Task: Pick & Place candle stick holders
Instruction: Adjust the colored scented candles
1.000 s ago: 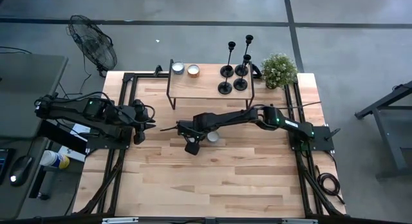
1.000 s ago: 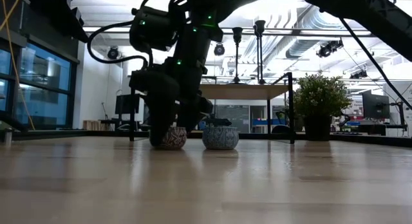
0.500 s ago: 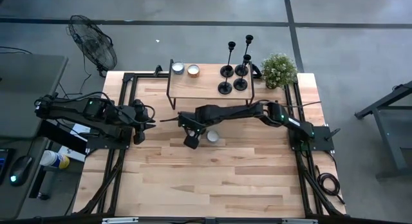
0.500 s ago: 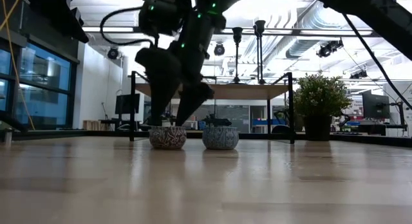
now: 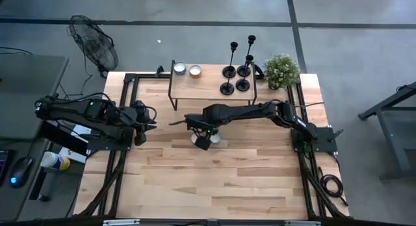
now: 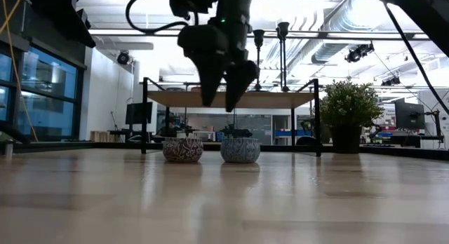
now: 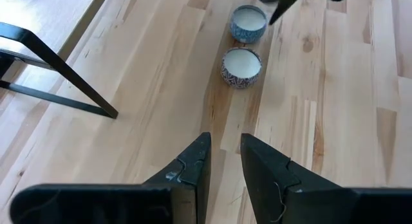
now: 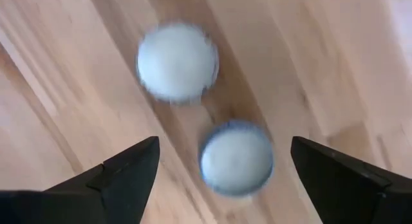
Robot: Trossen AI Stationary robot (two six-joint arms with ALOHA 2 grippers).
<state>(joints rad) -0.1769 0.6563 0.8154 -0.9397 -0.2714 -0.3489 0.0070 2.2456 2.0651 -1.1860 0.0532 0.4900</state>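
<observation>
Wooden tabletop (image 5: pixel 214 174): right gripper (image 6: pixel 223 97) hovers, jaws wide apart, above two candle bowls (image 6: pixel 182 150); left gripper (image 7: pixel 223 161) waits, jaws nearly together, empty.

Two candle pots (image 8: pixel 206 114) showing blurred in right wrist view; right arm's (image 5: pixel 247 113) gripper hiding them from above.

Pale wooden table top (image 5: pixel 214 174), planked, smooth with a soft sheen. Thin black metal candle stick holders (image 5: pixel 235 70), matt. Small shelf (image 5: pixel 211 86) of light wood on black metal legs. Two patterned candle pots (image 6: pixel 212 150), seemingly ceramic, filled with smooth white wax. Matt black plastic-looking fingers (image 7: pixel 193 169).
</observation>
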